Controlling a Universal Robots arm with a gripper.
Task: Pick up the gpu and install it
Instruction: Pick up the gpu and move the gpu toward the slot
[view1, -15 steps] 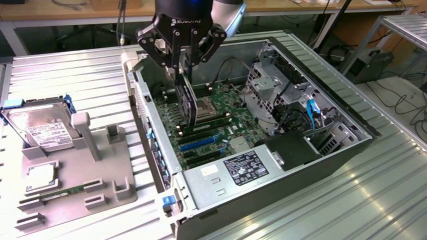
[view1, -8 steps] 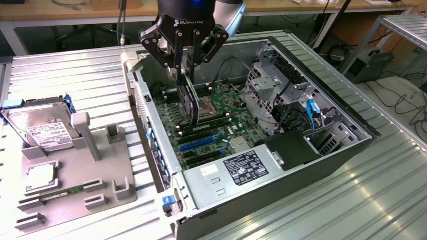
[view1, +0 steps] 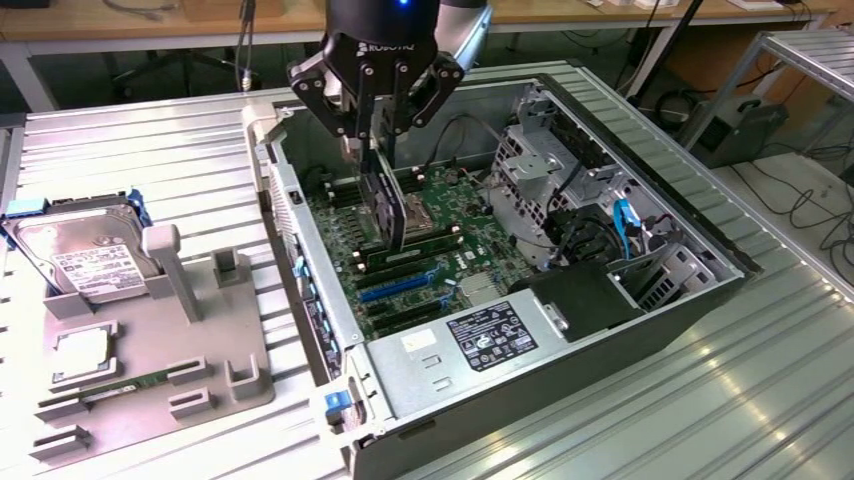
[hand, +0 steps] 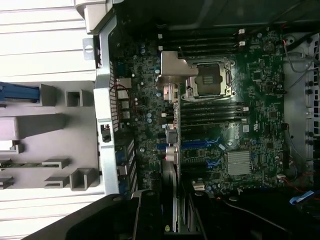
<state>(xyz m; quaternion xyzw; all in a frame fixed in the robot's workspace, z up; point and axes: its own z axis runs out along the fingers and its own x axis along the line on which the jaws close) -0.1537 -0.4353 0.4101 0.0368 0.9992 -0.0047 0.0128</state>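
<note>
Presently, the ribbed metal surface (view1: 747, 380) carries an open computer case (view1: 534, 400) lying on its side, with the motherboard (view1: 447, 255) facing up. Beside the case, at the exterior view's left, sits a grey fixture tray (view1: 227, 350) with a hard drive (view1: 80, 255) propped in it. The gripper (view1: 375, 133) hangs over the motherboard, fingers clamped on the upper edge of the gpu (view1: 386, 205). The gpu hangs on edge inside the case, its lower end well above the motherboard. A memory stick (view1: 127, 385) lies in the tray.
</note>
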